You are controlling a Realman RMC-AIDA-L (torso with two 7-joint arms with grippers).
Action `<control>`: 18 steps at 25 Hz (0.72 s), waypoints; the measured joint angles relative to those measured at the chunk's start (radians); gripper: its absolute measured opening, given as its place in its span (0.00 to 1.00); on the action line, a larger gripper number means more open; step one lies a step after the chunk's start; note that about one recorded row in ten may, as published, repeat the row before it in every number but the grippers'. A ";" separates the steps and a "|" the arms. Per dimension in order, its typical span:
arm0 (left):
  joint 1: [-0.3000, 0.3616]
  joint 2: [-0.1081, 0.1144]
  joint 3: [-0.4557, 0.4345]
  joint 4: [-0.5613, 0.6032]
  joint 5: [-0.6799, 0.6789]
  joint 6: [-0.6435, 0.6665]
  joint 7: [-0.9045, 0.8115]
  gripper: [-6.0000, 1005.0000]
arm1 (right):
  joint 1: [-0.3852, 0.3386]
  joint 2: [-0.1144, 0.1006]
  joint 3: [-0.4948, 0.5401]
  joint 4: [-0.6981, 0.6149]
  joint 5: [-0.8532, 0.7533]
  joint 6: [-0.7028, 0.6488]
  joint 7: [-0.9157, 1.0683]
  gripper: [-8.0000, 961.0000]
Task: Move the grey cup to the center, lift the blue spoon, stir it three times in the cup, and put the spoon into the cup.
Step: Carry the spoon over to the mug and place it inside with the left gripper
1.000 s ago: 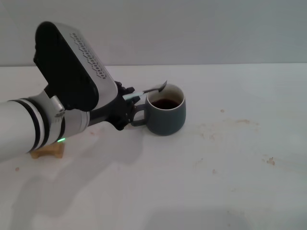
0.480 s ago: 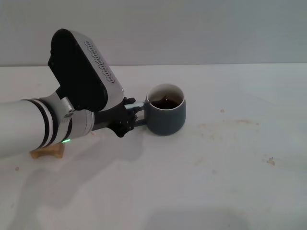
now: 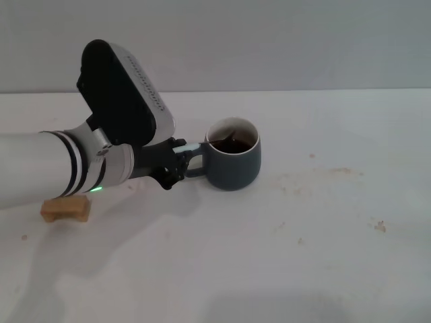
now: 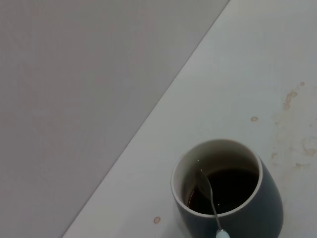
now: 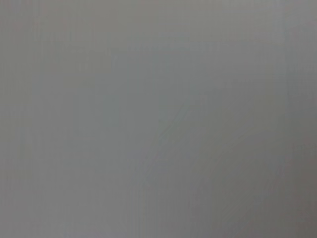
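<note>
While gripping the blue spoon [image 3: 202,145] by its pale handle, left end effector [image 3: 180,160] sits low over the desk [image 3: 283,256], just beside the loop handle of the grey cup [image 3: 232,163], on the cup's left side. Fingers clenched on the handle end. Spoon reaching away from the end effector, over the cup rim, stem slanting down into the cup. Left wrist view: metal bowl of the blue spoon [image 4: 207,191] lying inside the grey cup [image 4: 225,191], at the edge of the dark liquid, against the white inner wall away from the end effector; pale handle tip just outside the rim. Cup upright on the desk, directly ahead of the end effector. Wooden block [image 3: 65,208] behind the end effector, under the left forearm. Right end effector out of sight.
</note>
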 joint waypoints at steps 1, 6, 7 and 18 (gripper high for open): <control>-0.008 0.000 -0.002 0.009 -0.001 -0.001 0.000 0.15 | -0.001 0.000 0.000 0.000 0.000 -0.003 0.000 0.01; -0.019 0.000 -0.001 0.017 -0.031 0.000 0.023 0.15 | -0.005 -0.001 -0.001 0.001 -0.001 -0.005 0.000 0.01; -0.027 -0.001 -0.003 0.018 -0.050 0.000 0.041 0.15 | -0.006 -0.001 -0.001 0.002 -0.001 -0.005 0.000 0.01; -0.068 -0.001 0.000 0.039 -0.061 -0.005 0.051 0.15 | -0.007 -0.001 -0.001 0.002 -0.002 -0.006 0.000 0.01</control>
